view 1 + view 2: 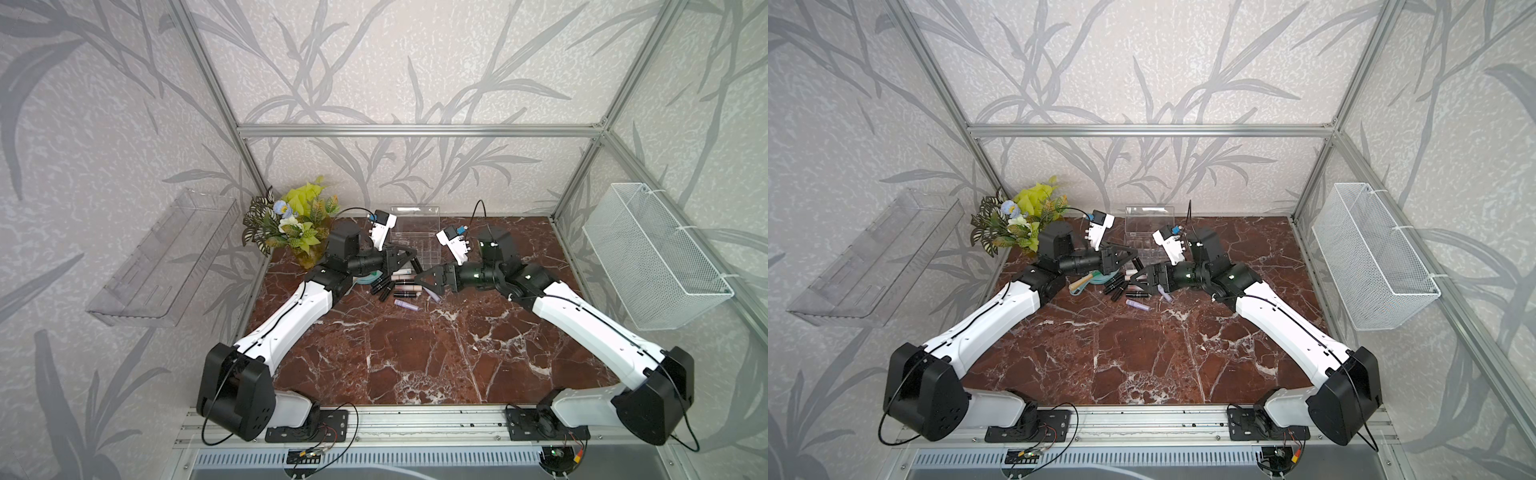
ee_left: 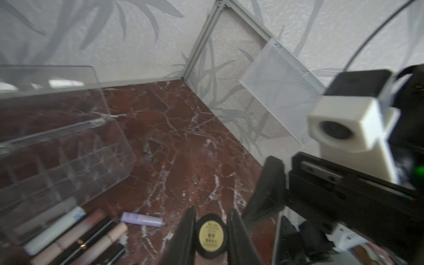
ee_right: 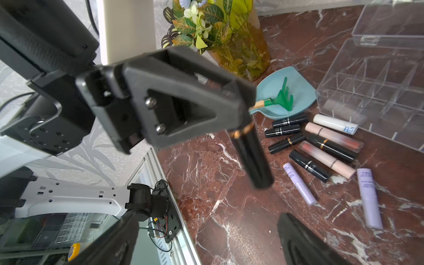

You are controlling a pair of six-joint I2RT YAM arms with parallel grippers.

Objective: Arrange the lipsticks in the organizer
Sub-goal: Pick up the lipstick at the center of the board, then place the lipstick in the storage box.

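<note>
My left gripper (image 2: 212, 210) is shut on a black lipstick (image 2: 211, 234), seen end-on with a round gold label. In the right wrist view this tube (image 3: 252, 160) hangs tilted from the left gripper (image 3: 243, 114), above the marble. My right gripper (image 3: 206, 222) is open and empty, facing the left one (image 1: 409, 259) in both top views. Several more lipsticks (image 3: 321, 146), black, beige, white and lilac, lie loose on the table beside the clear organizer (image 3: 378, 91). Its lid stands open and its cells look empty (image 1: 415, 245).
A teal dish (image 3: 302, 91) holding a green toy rake (image 3: 282, 98) sits by the lipsticks, next to a plant in a yellow vase (image 1: 291, 224). A white wire basket (image 1: 656, 257) hangs on the right wall, a clear tray (image 1: 162, 257) on the left wall.
</note>
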